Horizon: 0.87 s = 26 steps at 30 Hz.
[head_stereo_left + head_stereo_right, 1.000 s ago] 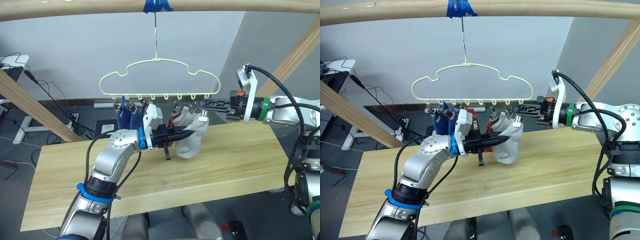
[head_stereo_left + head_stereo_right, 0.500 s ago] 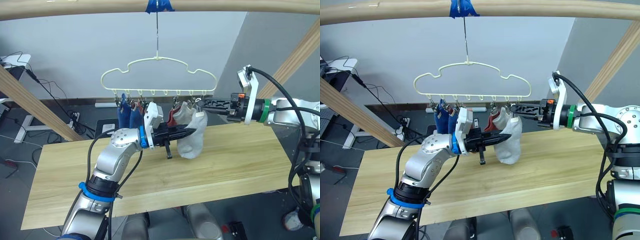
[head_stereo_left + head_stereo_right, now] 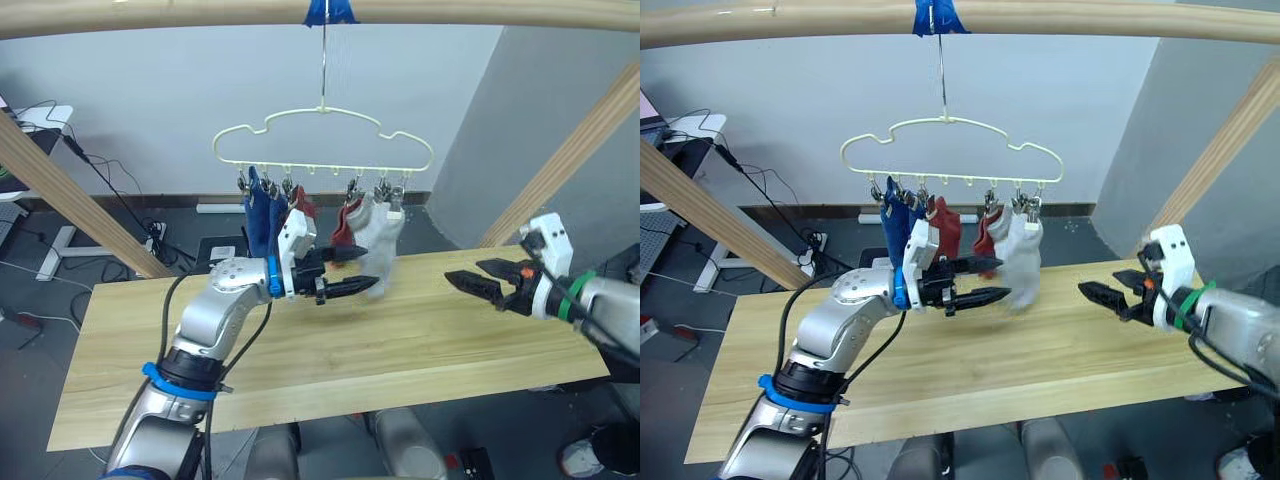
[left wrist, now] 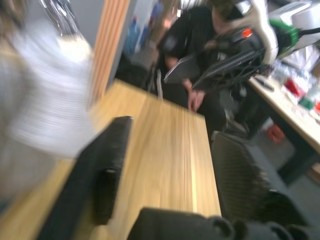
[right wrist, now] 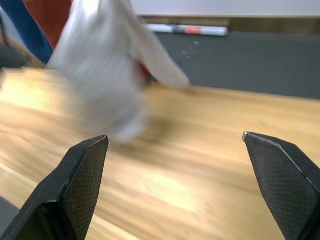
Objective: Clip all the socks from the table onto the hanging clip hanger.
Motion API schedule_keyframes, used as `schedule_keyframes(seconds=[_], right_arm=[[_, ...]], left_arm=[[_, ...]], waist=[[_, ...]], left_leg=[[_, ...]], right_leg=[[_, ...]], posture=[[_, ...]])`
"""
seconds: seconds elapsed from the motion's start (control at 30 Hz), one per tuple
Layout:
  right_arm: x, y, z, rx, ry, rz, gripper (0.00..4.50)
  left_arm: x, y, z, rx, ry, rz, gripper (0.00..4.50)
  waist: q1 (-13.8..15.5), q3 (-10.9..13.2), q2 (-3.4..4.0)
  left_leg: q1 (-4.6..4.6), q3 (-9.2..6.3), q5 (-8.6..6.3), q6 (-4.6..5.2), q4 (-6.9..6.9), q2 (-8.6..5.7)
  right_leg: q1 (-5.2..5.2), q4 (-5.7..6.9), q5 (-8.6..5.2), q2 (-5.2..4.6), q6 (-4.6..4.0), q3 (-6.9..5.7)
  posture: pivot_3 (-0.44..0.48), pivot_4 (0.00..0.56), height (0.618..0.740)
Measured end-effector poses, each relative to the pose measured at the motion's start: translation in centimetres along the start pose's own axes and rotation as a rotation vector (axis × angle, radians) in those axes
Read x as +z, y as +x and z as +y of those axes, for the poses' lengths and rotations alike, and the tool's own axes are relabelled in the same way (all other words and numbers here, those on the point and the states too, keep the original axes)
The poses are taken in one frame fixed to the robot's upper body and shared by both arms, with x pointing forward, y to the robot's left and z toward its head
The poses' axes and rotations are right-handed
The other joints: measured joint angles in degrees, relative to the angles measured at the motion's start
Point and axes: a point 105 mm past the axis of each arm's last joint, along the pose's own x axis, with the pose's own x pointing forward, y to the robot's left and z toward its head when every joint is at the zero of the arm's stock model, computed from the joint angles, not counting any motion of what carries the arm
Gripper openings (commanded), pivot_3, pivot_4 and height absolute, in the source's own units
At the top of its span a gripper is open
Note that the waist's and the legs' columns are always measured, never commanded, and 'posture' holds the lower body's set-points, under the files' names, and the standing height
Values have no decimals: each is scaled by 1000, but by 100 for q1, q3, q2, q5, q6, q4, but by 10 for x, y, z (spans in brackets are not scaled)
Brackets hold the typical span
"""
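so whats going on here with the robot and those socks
A humanoid robot is pegging socks onto a pale yellow clip hanger that hangs from a wooden pole. The blue socks, red socks and grey socks all hang from its clips. The table below holds no socks. The left gripper hovers open beside the grey socks, holding nothing. The right gripper is open over the table's right part, apart from the hanger.
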Motion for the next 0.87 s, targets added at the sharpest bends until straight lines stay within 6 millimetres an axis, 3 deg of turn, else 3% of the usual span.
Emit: schedule_keyframes(seconds=[0.07,0.17,0.37,0.47,0.7,0.87], right_arm=[[-5,-1,0,-24,-70,-23,4500],[-10,-1,-2,-45,-162,-51,4500],[-24,7,-8,-76,-234,-110,4500],[-23,11,-6,-69,-263,-134,4500],[-31,13,-11,-66,-292,-108,4500],[-34,13,-12,-63,-297,-97,4500]], left_arm=[[-8,-18,5,47,-32,32,4431],[-15,-42,12,132,-63,59,4472],[-51,-138,15,552,-186,138,4472],[-55,-162,13,702,-189,162,4472],[-74,-179,5,851,-151,313,4472],[-70,-178,9,856,-120,307,4472]], waist=[[-20,0,0],[-14,-2,0],[-15,-3,-1],[117,-4,-3],[392,-7,-8],[476,-8,-8]], left_leg=[[8,2,1,0,0,0],[10,3,2,0,4,0],[15,4,1,0,-10,6],[15,3,2,0,1,-2],[16,8,2,-1,8,-6],[16,8,2,-1,7,-4]], right_leg=[[2,5,3,1,1,2],[8,3,4,0,-1,3],[6,0,1,-1,-6,1],[13,1,0,-9,-8,1],[20,-6,-5,-16,-29,0],[19,-6,-1,-13,-24,-2]], posture=[[-237,236,740],[-210,224,740],[-125,214,740],[-93,216,740],[-48,214,740],[-52,207,740]])
